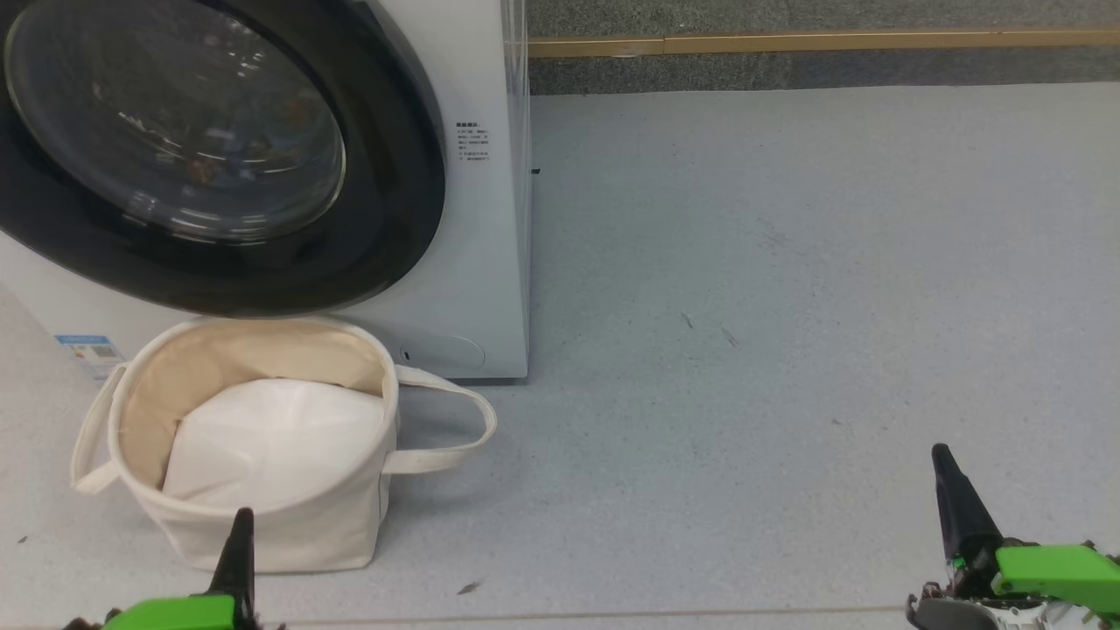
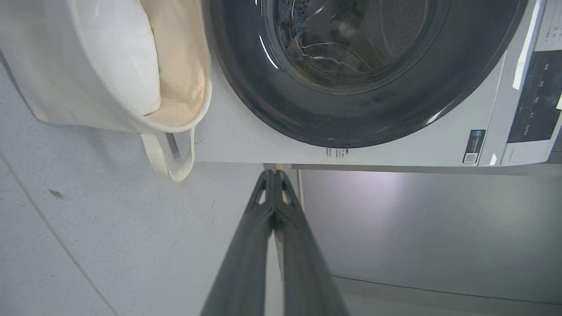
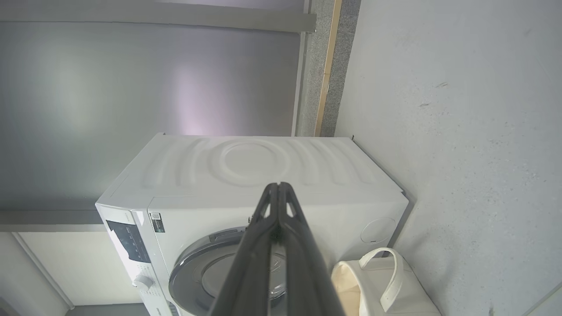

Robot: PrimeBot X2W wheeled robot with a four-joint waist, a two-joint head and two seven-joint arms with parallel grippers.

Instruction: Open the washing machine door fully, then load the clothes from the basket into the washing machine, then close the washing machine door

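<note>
At the lower left of the head view, left claw (image 1: 242, 525) with both dark fingers pressed flat together, gripping nothing, tip overlapping the near wall of the basket (image 1: 297, 534); whether touching it or merely in front, not possible to tell. Along the left wrist view, left claw (image 2: 273, 174) closed to a single point, aimed toward a bottom corner of the washing machine (image 2: 246, 136) and apart from it. At the lower right of the head view, right claw (image 1: 945, 464) also closed and empty, over bare grey speckled floor (image 1: 744, 289), well apart from basket and machine. Along the right wrist view, right claw (image 3: 278, 188) with fingers meeting at the tip, against the machine's white embossed panel. Just ahead of the left claw, basket upright on the floor, cream canvas, one strap handle (image 1: 455, 437) looping out to the right, white pad (image 1: 271, 437) lying inside. Directly behind the basket, washing machine standing close. Washing machine door (image 1: 394, 227) shut against the front, black rim around bulging glass, lower edge just above the basket's far rim. In the glass, dim bluish, orange-flecked shapes, seemingly reflections, too blurred to say more. On the machine's front, small printed text (image 1: 472, 142) right of the door and blue label sticker (image 1: 87, 350) at lower left.
</note>
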